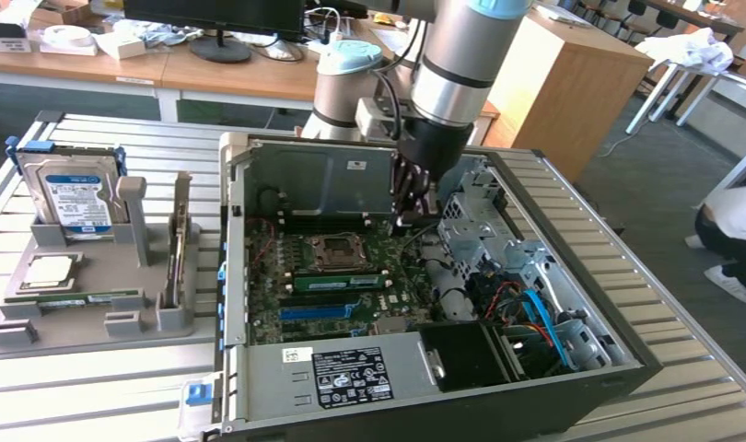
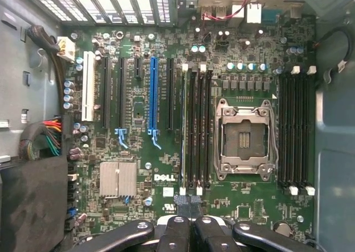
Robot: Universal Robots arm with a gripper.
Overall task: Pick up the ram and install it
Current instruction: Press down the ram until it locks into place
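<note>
My black two-fingered gripper is clenched and empty above the motherboard; a green RAM stick sits in its slot.

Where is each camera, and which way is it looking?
Exterior view: off the arm, above and to one side, looking down at the open computer case and the parts tray; the robot arm shows reaching into the case.
Wrist view: on the wrist, facing the motherboard; the shut claw shows.
Both share the motherboard and its empty processor socket.
</note>
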